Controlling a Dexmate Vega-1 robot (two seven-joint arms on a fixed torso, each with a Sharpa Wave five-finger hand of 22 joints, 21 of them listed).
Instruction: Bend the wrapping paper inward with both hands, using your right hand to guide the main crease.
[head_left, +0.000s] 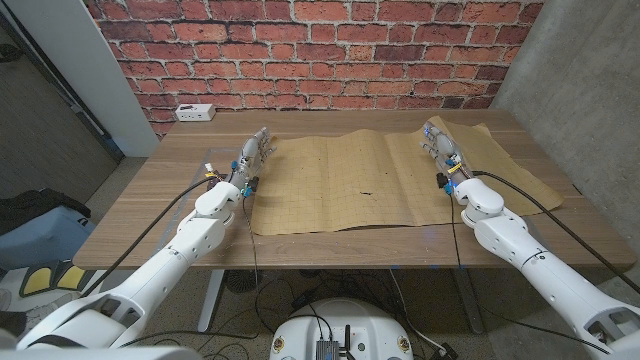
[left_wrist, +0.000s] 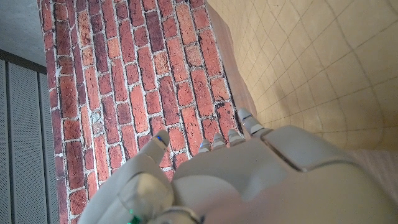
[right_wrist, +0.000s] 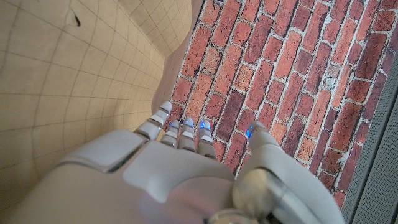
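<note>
A sheet of brown wrapping paper with a printed grid lies spread over the middle and right of the wooden table, slightly rippled along its far edge. My left hand stands at the paper's left edge with its fingers stretched toward the wall, holding nothing. My right hand is over the right part of the sheet, fingers also stretched forward and empty. The left wrist view shows the left hand's back beside the gridded paper. In the right wrist view, the right hand lies alongside the paper.
A white power strip lies at the table's far left edge against the brick wall. A grey concrete wall stands to the right. The paper's right corner reaches near the table's right edge.
</note>
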